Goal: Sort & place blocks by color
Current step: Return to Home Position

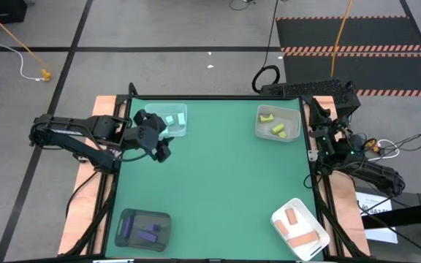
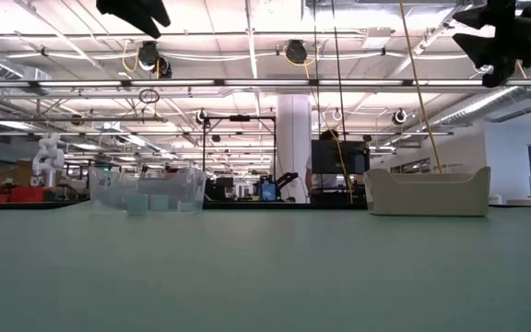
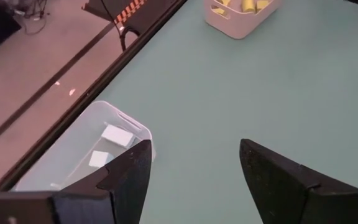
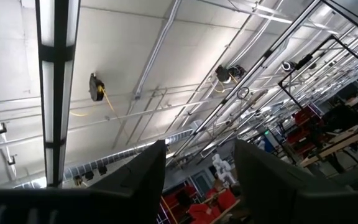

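your left gripper (image 1: 161, 151) hangs over the green table (image 1: 225, 183), just inboard of the clear bin (image 1: 184, 109) at the far left corner. in the left wrist view its two dark fingers (image 3: 129, 180) stand wide apart with nothing between them but bare table, so that hand is open and empty.

your right gripper (image 4: 197, 171) is parked off the table's right edge with its arm folded back. it points up at the ceiling (image 4: 166, 74). its fingers are spread too, and you see only the roof and the room beyond through the gap, so it holds nothing.

the blocks lie in the four bins, one colour to each. the light teal blocks (image 1: 169, 119) sit in the clear bin, and you can see two of them through its wall in the left wrist view. the yellow-green blocks (image 1: 277, 129) are in the pale bin (image 1: 258, 131) at the far right corner. the purple blocks (image 1: 149, 234) lie in the dark bin (image 1: 120, 219) at the near left. the salmon-pink blocks (image 1: 291, 217) lie in the white bin (image 1: 278, 212) at the near right, which sits tilted to the table's edge.

you have no loose block showing on the open green surface between the bins.
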Motion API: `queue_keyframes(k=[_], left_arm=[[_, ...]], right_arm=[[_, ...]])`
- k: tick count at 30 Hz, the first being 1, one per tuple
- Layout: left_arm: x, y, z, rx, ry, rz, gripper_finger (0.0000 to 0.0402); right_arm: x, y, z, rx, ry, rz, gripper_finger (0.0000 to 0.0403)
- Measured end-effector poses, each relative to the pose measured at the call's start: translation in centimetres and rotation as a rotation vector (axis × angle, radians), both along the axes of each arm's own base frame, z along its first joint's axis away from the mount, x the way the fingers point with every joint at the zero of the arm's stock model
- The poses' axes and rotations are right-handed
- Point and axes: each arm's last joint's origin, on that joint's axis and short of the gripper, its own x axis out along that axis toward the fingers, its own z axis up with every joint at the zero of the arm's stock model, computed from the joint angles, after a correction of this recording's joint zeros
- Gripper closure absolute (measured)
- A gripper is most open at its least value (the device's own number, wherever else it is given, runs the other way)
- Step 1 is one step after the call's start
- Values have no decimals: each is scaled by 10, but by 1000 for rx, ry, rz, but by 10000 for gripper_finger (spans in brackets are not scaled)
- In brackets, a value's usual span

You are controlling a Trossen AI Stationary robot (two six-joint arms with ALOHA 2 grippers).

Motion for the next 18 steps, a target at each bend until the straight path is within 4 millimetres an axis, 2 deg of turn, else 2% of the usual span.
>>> queue_keyframes(k=[11, 15, 18], left_arm=[[1, 1, -1, 101, 74, -109, 158], [1, 1, -19, 119, 78, -90, 158], [-11, 3, -34, 121, 21, -93, 158]], right_arm=[[0, 0, 0, 0, 0, 1, 222], [0, 0, 0, 0, 0, 1, 222], [0, 0, 0, -1, 0, 1, 222]])
